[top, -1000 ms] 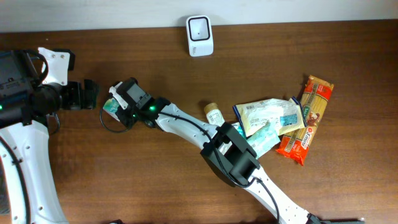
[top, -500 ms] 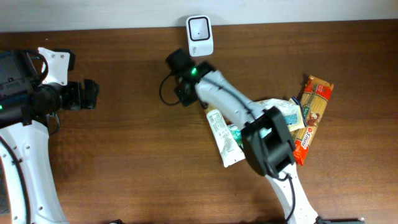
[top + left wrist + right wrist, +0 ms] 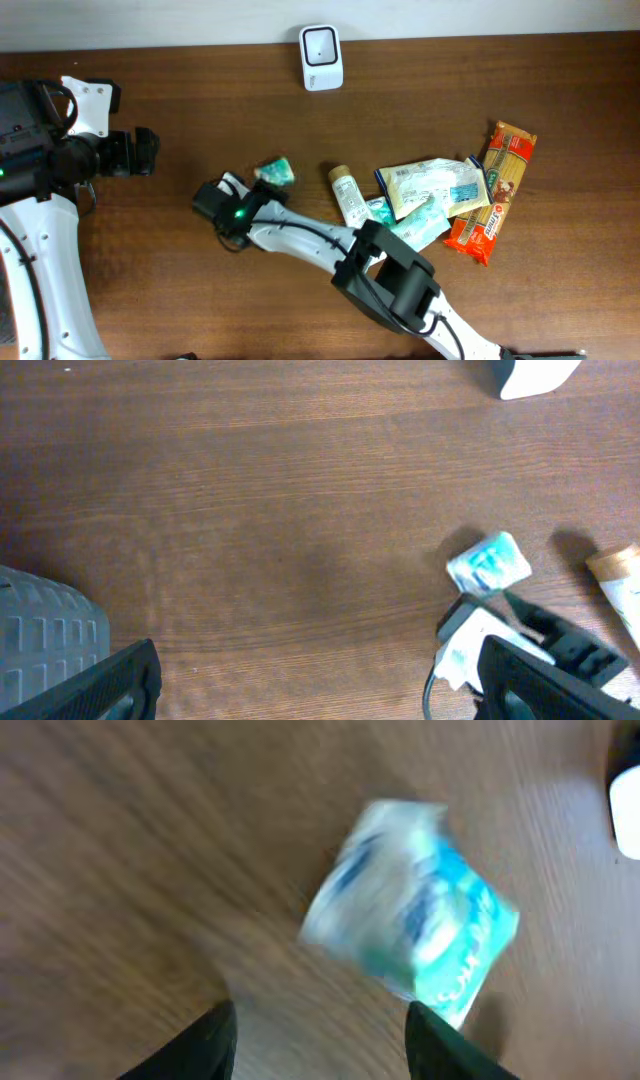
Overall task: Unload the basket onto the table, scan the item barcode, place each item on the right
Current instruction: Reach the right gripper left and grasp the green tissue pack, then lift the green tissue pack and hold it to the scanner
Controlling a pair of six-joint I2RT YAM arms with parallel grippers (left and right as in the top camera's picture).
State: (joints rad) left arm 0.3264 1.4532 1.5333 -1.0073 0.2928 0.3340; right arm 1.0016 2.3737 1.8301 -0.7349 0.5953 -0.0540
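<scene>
A small teal-and-white packet (image 3: 274, 172) lies on the wooden table, free of any grip. My right gripper (image 3: 240, 190) is just down-left of it, jaws open and empty. In the right wrist view the packet (image 3: 415, 925) shows blurred, ahead of the right gripper (image 3: 318, 1015) and not between its fingers. The white scanner (image 3: 321, 57) stands at the far edge of the table. My left gripper (image 3: 140, 153) hovers at the left, wide open. The left wrist view shows only bare wood between the jaws of the left gripper (image 3: 315, 660), with the packet (image 3: 488, 563) farther off.
A small tube (image 3: 345, 190), a pile of pale packets (image 3: 430, 188) and a red pasta pack lie at the right. The right arm (image 3: 330, 245) stretches across the table's middle.
The right gripper carried the packet from the left up to the scanner, then came back down. Its jaws have opened and the packet now rests on the table. The left arm stayed still.
</scene>
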